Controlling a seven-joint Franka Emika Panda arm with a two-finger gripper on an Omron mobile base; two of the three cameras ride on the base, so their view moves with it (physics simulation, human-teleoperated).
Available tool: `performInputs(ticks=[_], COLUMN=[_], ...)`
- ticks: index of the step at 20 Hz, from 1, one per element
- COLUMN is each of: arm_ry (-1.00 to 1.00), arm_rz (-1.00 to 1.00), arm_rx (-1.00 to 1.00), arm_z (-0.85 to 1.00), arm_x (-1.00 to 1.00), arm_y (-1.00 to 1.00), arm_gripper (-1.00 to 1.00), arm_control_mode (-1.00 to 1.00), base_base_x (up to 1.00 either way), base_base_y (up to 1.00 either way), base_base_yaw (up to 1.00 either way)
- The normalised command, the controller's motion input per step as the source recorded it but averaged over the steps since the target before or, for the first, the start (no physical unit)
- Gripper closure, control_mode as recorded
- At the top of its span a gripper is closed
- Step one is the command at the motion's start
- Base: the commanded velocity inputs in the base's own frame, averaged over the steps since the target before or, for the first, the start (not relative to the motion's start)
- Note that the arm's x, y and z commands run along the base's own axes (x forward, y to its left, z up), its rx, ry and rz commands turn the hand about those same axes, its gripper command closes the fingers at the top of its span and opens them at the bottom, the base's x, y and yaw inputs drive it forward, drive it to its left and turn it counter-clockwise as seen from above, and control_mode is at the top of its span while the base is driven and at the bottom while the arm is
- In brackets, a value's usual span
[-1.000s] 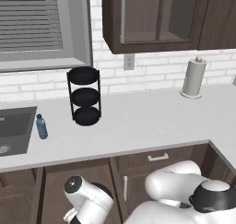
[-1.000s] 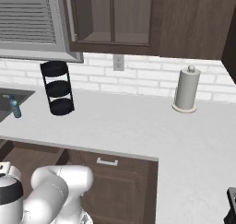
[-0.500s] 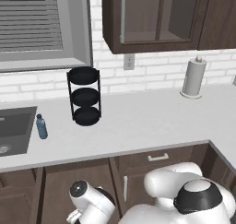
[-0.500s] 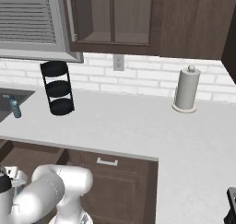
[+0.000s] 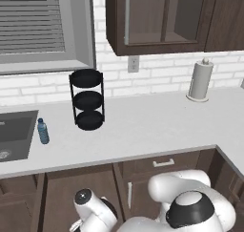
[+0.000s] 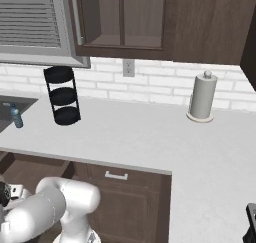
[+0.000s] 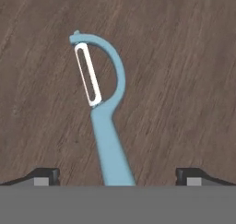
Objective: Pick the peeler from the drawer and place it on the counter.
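Peeler [image 7: 107,121] is seen lying flat on the dark wood-grain floor of the drawer [image 7: 184,57] in the hand view: light blue slim handle running down toward the bottom of that view, curved blue C-shaped yoke at the top, pale silvery slotted blade spanning the yoke. No brand, label or writing can be read on it or elsewhere. Ordered by size: the counter [image 5: 143,126], light grey-white, is seen running along the white brick wall [image 5: 157,73] and turning a corner at the right; dark upper cabinets [image 6: 150,22] are mounted above it, and a window with blinds [image 5: 33,26] is set to the left. The inset grey sink [image 5: 14,135] is partly cut off at the left edge of the left base view. A black three-tier rack [image 5: 87,100] is placed on the counter near the wall; a paper towel roll [image 6: 203,97] on a stand is placed well apart from it, toward the right. A small blue-tinted water bottle [image 5: 43,131] stands just beside the sink. The gripper [image 7: 117,174] is held over the drawer floor with its jaws spread, one dark tip on each side of the handle's lower end; neither tip is seen touching the peeler. Whether the handle is level with the tips cannot be told.
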Motion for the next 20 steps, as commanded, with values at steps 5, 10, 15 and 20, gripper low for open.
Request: performInputs(ticks=[5, 10, 15, 20], arm_ry=[0.03, 0.00, 0.00, 0.00], arm_rz=[0.00, 0.00, 0.00, 0.00], arm_rx=[0.08, 0.07, 0.04, 0.00], arm_z=[-0.34, -0.30, -0.25, -0.02], arm_x=[0.00, 0.04, 0.02, 0.00], arm_y=[0.00, 0.00, 0.00, 0.00], arm_gripper=[-1.00, -1.00, 1.00, 1.00], arm_control_mode=[-1.00, -1.00, -1.00, -1.00], base_base_x=[0.00, 0.00, 0.00, 0.00], base_base_y=[0.00, 0.00, 0.00, 0.00], base_base_yaw=[0.00, 0.00, 0.00, 0.00])
